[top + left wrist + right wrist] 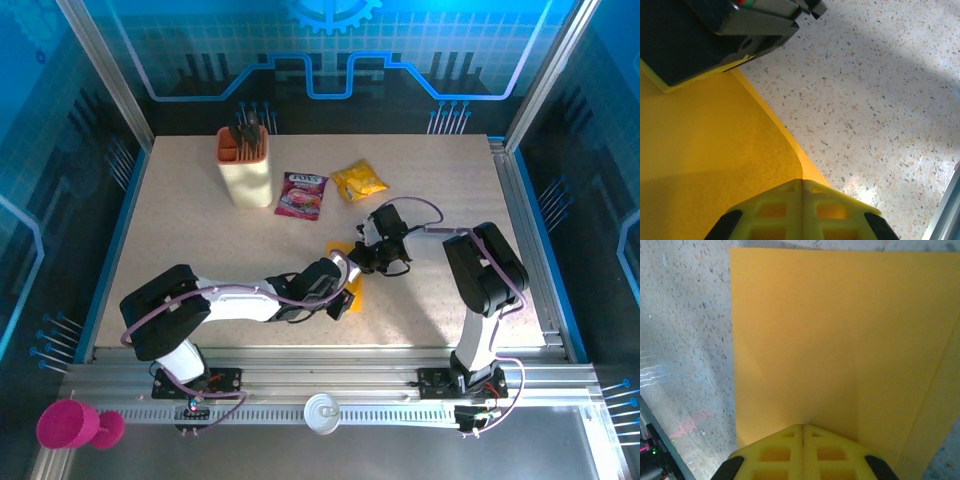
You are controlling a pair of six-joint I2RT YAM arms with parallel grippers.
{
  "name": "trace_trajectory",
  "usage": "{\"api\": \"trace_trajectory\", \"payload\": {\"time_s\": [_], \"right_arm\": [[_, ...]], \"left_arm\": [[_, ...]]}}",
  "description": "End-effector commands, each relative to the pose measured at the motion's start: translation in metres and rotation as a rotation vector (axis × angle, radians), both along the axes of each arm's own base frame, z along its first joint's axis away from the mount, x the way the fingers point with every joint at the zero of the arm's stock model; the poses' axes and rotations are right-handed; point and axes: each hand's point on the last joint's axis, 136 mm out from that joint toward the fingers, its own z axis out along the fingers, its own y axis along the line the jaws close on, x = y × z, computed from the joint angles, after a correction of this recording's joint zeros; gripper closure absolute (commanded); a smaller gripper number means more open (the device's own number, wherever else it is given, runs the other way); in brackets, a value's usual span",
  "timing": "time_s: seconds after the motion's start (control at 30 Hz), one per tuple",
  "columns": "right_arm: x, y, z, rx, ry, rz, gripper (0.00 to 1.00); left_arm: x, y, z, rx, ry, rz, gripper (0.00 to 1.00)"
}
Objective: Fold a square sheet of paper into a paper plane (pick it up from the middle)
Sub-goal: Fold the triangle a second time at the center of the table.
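Speckled table [200, 250], left fingers [775, 212] closed, touching the square sheet of paper [830, 340], right fingers [775, 455] pinching it.

purple packet [303, 193]: white lettering on a dark band near its top, too small to read | yellow packet [359, 181]: print too small to make out | back wall: blue gear emblem [335, 10] | readable words or numbers: none

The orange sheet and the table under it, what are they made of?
The orange sheet looks like thin paper, plain and matte: it lies flat, with sharp straight edges and a faint crease. The table looks like a hard speckled top, perhaps stone-look laminate. It seems slightly glossy, since light glints on it, but the exact material is hard to tell.
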Motion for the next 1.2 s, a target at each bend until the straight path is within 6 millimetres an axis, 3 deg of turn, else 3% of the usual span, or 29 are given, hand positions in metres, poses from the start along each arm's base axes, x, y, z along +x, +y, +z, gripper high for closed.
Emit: {"api": "trace_trajectory", "payload": {"time_s": [0.0, 0.57, 1.17], "right_arm": [[-0.002, -0.008, -0.019, -0.045, 0.024, -0.009, 1.00], [-0.010, -0.017, -0.038, -0.076, 0.066, -0.014, 1.00], [-0.012, -0.022, -0.047, -0.087, 0.080, -0.020, 1.00]], "left_arm": [[0.003, 0.009, -0.006, 0.023, 0.007, -0.012, 1.00], [0.029, 0.034, -0.019, 0.105, -0.007, 0.044, 1.00], [0.056, 0.052, -0.014, 0.147, -0.050, 0.110, 1.00]]}}
